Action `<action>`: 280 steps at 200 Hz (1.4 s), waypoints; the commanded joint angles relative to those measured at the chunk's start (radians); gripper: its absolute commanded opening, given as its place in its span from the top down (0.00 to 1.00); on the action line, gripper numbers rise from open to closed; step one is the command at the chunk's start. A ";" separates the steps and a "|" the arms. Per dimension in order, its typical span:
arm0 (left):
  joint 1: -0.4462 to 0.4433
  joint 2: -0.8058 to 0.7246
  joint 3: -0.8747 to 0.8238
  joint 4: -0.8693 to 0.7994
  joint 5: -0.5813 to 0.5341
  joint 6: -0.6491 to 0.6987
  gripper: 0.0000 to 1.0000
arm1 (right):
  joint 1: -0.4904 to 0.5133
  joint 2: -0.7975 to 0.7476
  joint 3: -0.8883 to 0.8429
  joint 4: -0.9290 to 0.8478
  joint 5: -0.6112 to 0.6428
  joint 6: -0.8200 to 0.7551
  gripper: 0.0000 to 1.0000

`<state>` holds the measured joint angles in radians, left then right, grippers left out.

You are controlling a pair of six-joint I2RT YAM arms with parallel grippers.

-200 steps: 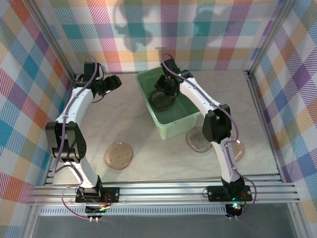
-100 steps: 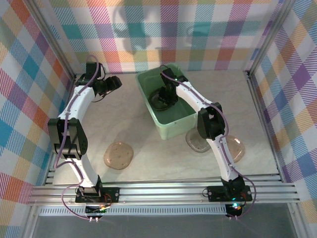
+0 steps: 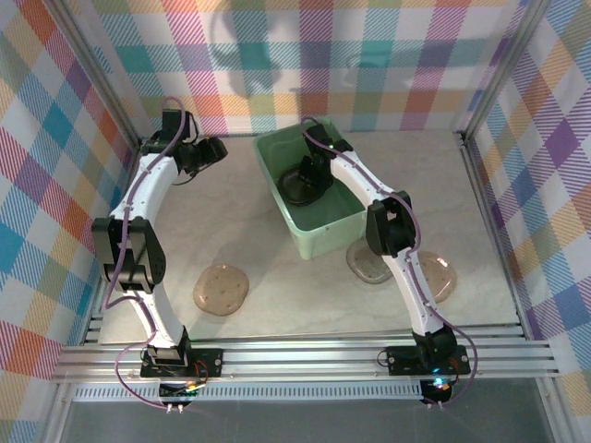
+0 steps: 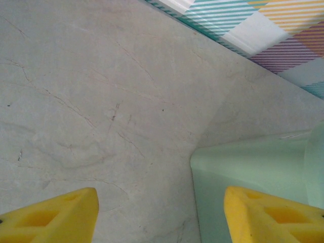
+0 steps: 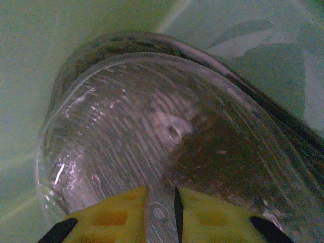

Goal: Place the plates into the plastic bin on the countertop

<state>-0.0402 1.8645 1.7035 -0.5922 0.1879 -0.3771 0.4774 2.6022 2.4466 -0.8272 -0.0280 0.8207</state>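
Plates (image 3: pixel 222 288) lie loose on the near countertop (image 3: pixel 295 309): one on the left and two (image 3: pixel 370 267) on the right by the plastic bin (image 3: pixel 323 242), the outer one half hidden under the right arm. Farther in, the right gripper (image 5: pixel 162 196) reaches down inside the bin, its jaws pinched narrow on the rim of a smoky plate (image 5: pixel 167 121) that sits low near the bin's floor, seemingly atop another. This looks like the set-down step. Next the jaws must part and rise straight up, since the bin's walls stand close around them. Farthest, the left gripper (image 4: pixel 159 205) hovers wide and empty over bare countertop just beside the bin's corner, with free room leftward.
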 commanded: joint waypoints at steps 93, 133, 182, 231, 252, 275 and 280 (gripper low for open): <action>-0.018 0.041 0.073 -0.076 -0.023 0.011 0.34 | -0.025 0.005 0.019 0.057 0.059 -0.080 0.65; -0.021 0.032 0.065 -0.081 -0.021 0.011 0.34 | -0.019 -0.070 0.007 0.159 0.015 -0.196 0.55; -0.023 -0.009 0.037 -0.142 -0.053 0.014 0.34 | -0.015 -0.182 -0.085 0.272 -0.033 -0.179 0.48; -0.015 -0.089 -0.079 -0.321 -0.105 0.058 0.33 | -0.023 -0.277 -0.159 0.323 -0.087 -0.252 0.42; -0.010 -0.145 -0.166 -0.380 -0.096 0.110 0.33 | -0.026 -0.316 -0.181 0.321 -0.101 -0.284 0.41; -0.009 -0.219 -0.279 -0.436 -0.042 0.200 0.34 | -0.028 -0.365 -0.228 0.348 -0.114 -0.330 0.40; -0.009 -0.232 -0.300 -0.451 -0.032 0.219 0.34 | -0.028 -0.375 -0.234 0.349 -0.115 -0.337 0.40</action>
<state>-0.0540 1.7180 1.4887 -0.9146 0.1093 -0.2783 0.4580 2.3001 2.2513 -0.5156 -0.1078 0.5579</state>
